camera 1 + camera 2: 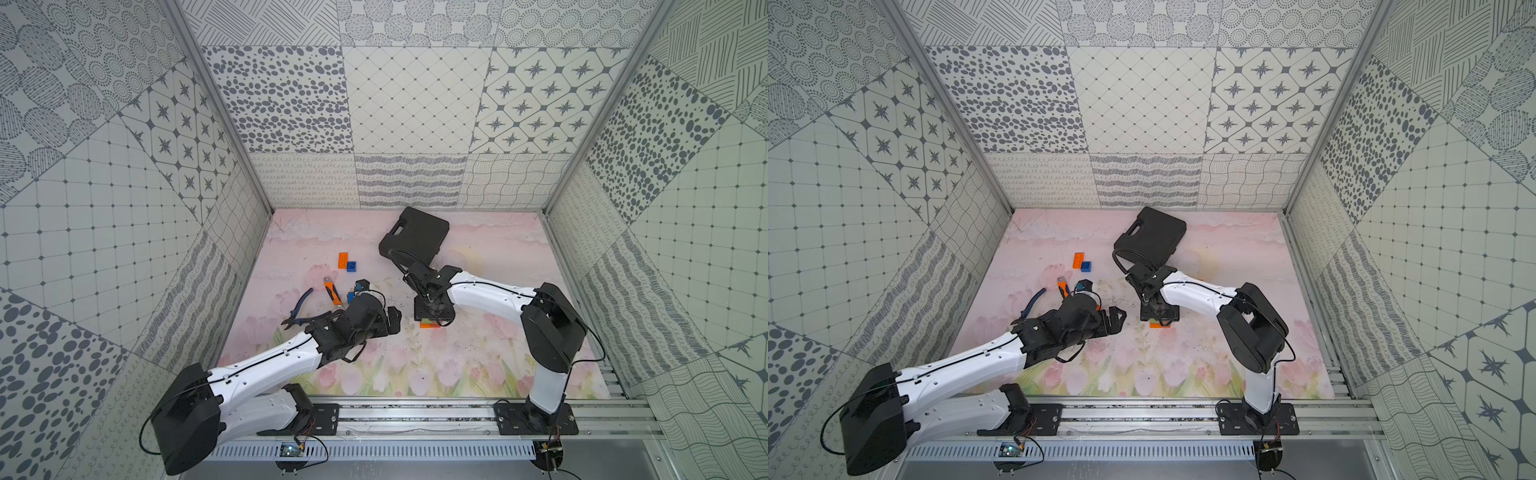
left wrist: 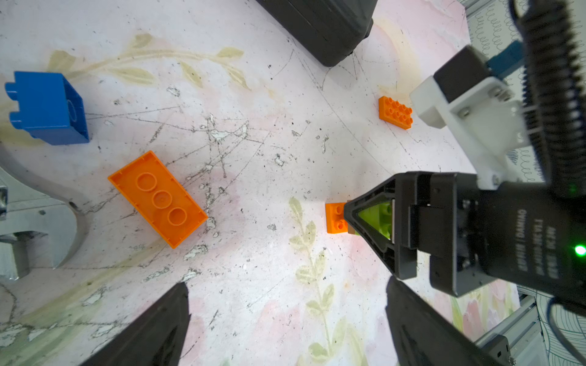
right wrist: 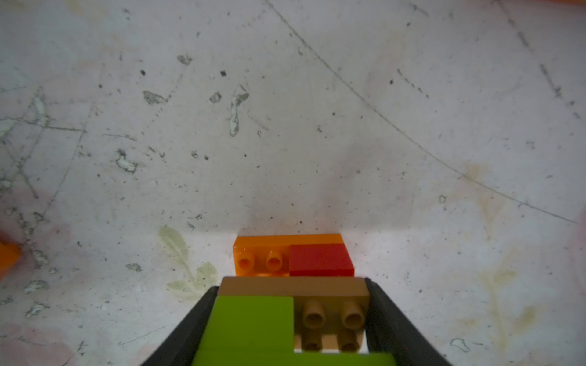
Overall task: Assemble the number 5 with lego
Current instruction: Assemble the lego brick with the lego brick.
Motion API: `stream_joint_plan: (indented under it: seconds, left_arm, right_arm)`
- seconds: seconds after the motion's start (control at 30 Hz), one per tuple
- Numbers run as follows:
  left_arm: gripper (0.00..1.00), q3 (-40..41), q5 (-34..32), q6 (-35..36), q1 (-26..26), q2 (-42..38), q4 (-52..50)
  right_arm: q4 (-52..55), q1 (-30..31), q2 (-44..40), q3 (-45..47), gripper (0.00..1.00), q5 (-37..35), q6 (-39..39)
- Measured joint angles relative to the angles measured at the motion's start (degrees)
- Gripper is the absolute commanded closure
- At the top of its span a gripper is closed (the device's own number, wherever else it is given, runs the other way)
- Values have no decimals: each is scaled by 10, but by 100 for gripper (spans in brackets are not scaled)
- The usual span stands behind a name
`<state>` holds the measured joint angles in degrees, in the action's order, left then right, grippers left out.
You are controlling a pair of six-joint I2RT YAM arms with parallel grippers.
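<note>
Brown, green, orange and red bricks form one joined piece in the right gripper, whose jaws are closed against the two sides of the brown brick. A green brick sits on one half of the brown one, leaving four studs bare on the other half. Past the fingertips an orange brick sticks out, with a red brick on one half of it and two studs bare.

In both top views this piece is near the middle of the table, low over it. Whether it touches the surface cannot be told. The left gripper hangs just beside it, jaws wide apart and holding nothing.

In the left wrist view an upturned orange brick lies loose. A blue brick lies on its side apart from it, and a small orange brick lies studs up near the right arm.

In a top view a far orange brick and a far blue brick touch each other farther back. A black case lies at the back, and blue-handled pliers lie to the left.
</note>
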<state>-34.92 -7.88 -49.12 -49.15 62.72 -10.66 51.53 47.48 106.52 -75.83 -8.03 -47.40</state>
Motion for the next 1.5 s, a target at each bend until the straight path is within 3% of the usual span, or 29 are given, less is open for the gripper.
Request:
stream_joint_plan:
  seconds: [1.5]
  left_arm:
    - [0, -3, 1, 0, 0, 17, 1]
  right_arm:
    - [-22, -14, -10, 16, 36, 31, 35]
